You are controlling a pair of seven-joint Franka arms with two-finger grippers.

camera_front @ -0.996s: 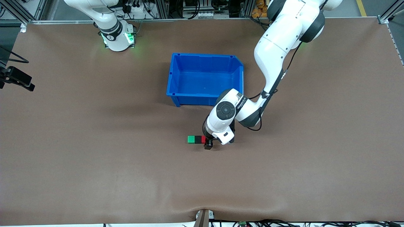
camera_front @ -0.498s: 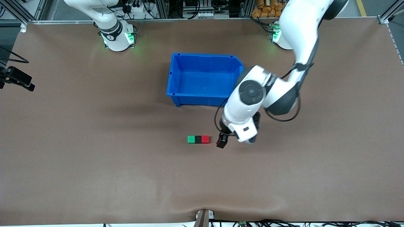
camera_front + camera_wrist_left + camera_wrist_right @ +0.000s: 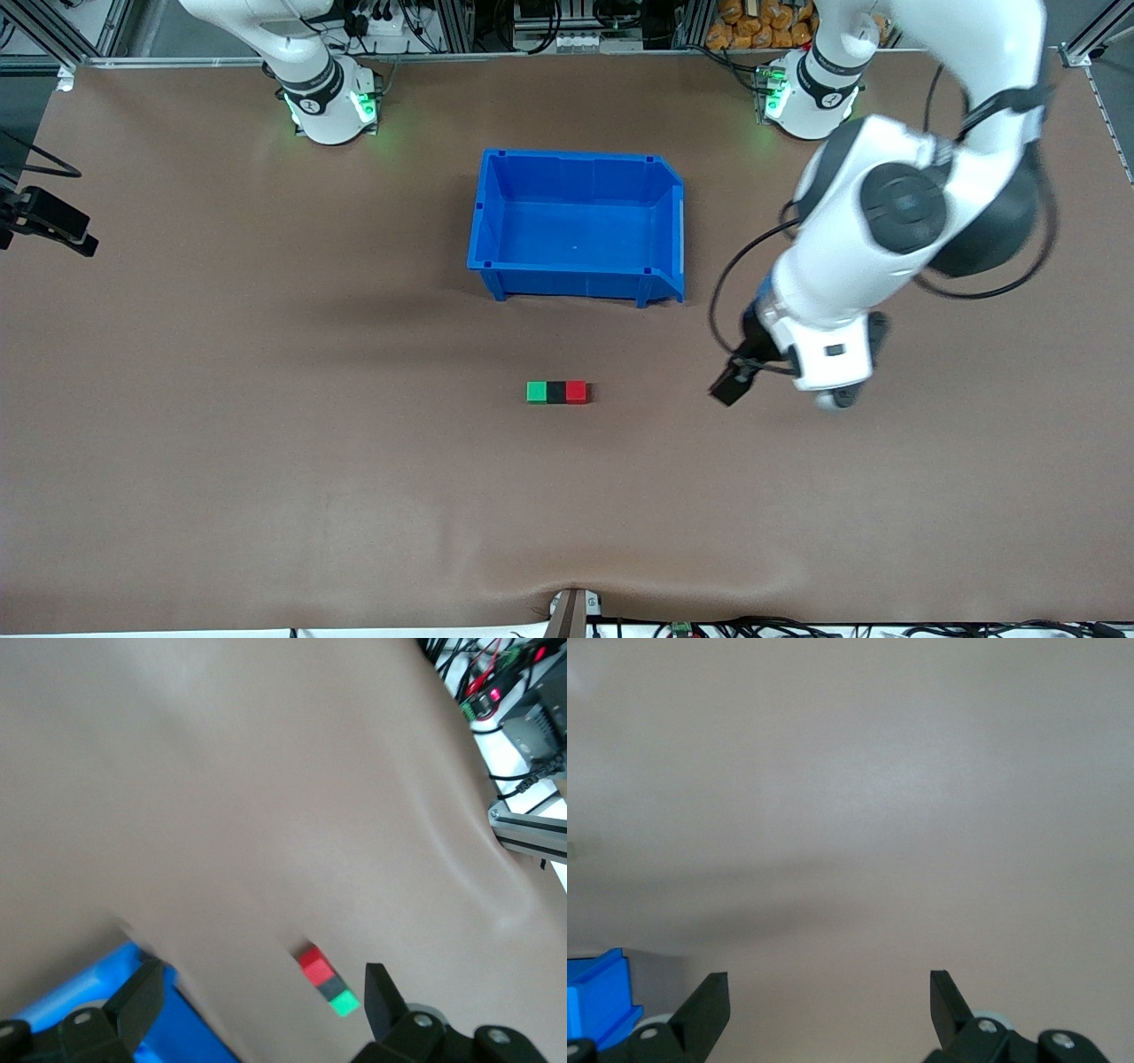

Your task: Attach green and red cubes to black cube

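Observation:
The green cube, the black cube and the red cube lie touching in one row on the brown table, black in the middle. The row also shows in the left wrist view: red cube, black cube, green cube. My left gripper is open and empty, up in the air over the bare table toward the left arm's end, well apart from the row. My right gripper is open and empty over bare table; it shows at the left edge of the front view.
A blue bin, empty, stands farther from the front camera than the cube row; it shows in both wrist views. The right arm's base is at the table's top edge. Cables lie past the table edge.
My left gripper rose from the red cube and swung away toward the left arm's end of the table. The three cubes stay joined in place.

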